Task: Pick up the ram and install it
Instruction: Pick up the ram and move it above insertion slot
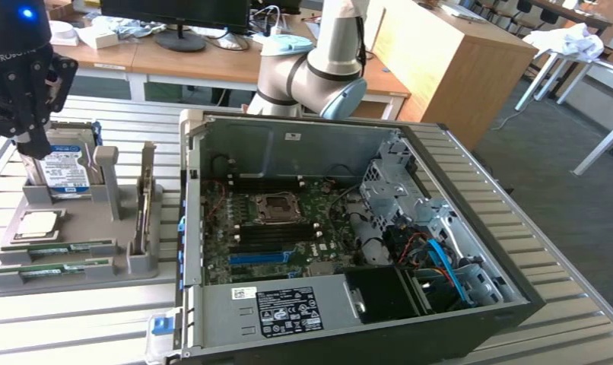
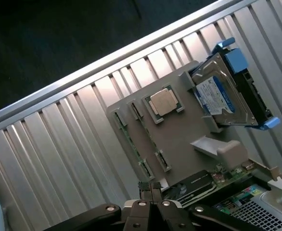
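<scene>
green ram (image 1: 58,247) lies beside its twin (image 1: 63,268) in the grey holder (image 1: 84,281) on the slatted worktop (image 1: 84,323), while the black hand (image 1: 29,148) hangs clenched, grasping nothing, above the tray.

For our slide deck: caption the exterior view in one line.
Shut tool hovers by the hard drive; both ram sticks lie in the tray beside the open computer.

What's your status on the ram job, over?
Gripper shut, empty, above the tray. Two ram sticks seated in tray slots, untouched. Nothing lying over them; hard drive stands farther along the tray.
</scene>
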Controlling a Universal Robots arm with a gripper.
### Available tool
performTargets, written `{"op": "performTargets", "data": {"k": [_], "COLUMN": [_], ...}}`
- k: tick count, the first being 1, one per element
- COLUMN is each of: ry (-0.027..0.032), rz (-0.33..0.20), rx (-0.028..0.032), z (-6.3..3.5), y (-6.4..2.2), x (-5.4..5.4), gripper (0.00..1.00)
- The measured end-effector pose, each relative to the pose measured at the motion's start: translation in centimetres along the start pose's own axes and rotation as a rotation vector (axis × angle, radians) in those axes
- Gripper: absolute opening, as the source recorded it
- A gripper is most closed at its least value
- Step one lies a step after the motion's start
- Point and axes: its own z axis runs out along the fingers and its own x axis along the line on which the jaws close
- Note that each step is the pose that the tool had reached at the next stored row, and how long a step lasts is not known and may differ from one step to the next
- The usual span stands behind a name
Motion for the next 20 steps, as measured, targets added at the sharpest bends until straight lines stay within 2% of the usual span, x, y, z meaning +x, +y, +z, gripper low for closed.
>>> {"op": "performTargets", "data": {"k": [20], "ry": [0.0127], "rz": [-0.365], "rx": [-0.0001], "z": [0.04], "y": [0.00], "x": [0.00], "gripper": [0.10]}}
